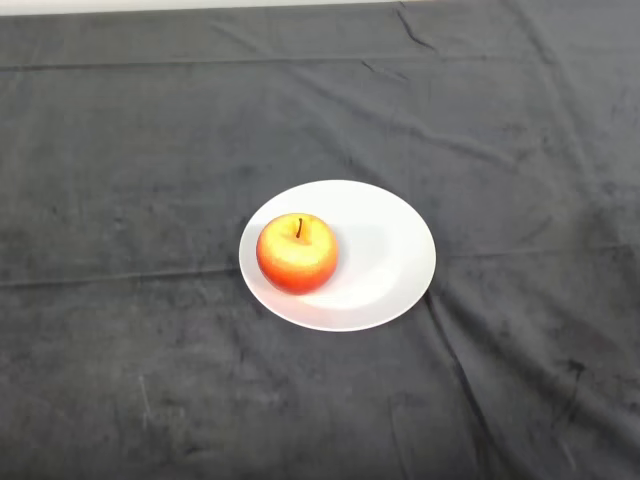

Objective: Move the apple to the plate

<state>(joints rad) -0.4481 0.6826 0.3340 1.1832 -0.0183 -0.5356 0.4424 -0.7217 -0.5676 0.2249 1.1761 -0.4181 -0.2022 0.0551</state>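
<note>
A red and yellow apple (297,253) stands upright, stem up, on the left part of a round white plate (385,250). The plate lies near the middle of the dark cloth in the head view. No part of the robot shows.
The dark grey cloth (120,150) covers the whole table, with creases running across it. A pale strip of the table's far edge (200,4) shows along the top.
</note>
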